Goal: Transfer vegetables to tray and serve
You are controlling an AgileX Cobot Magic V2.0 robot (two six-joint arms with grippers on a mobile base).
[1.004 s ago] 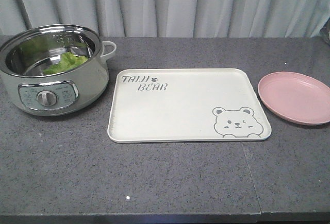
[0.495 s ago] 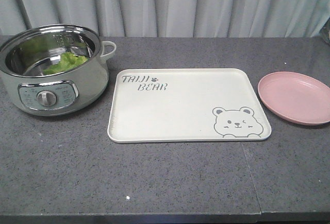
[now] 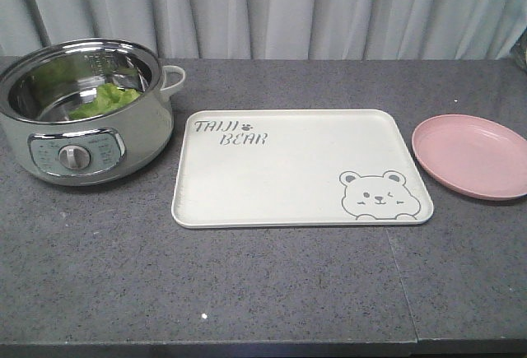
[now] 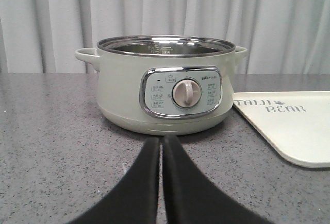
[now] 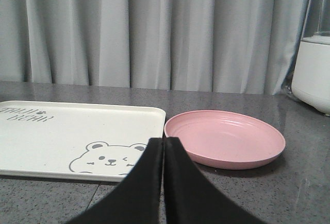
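Observation:
Green lettuce, the vegetables, lies inside a pale green electric pot at the left of the counter. The cream bear tray sits bare in the middle; its edge also shows in both wrist views. My left gripper is shut with nothing in it, low over the counter in front of the pot. My right gripper is shut and empty, near the tray's front right corner. Neither gripper shows in the front view.
A round pink plate rests right of the tray. A white appliance stands at the far right. Grey curtains hang behind the dark speckled counter.

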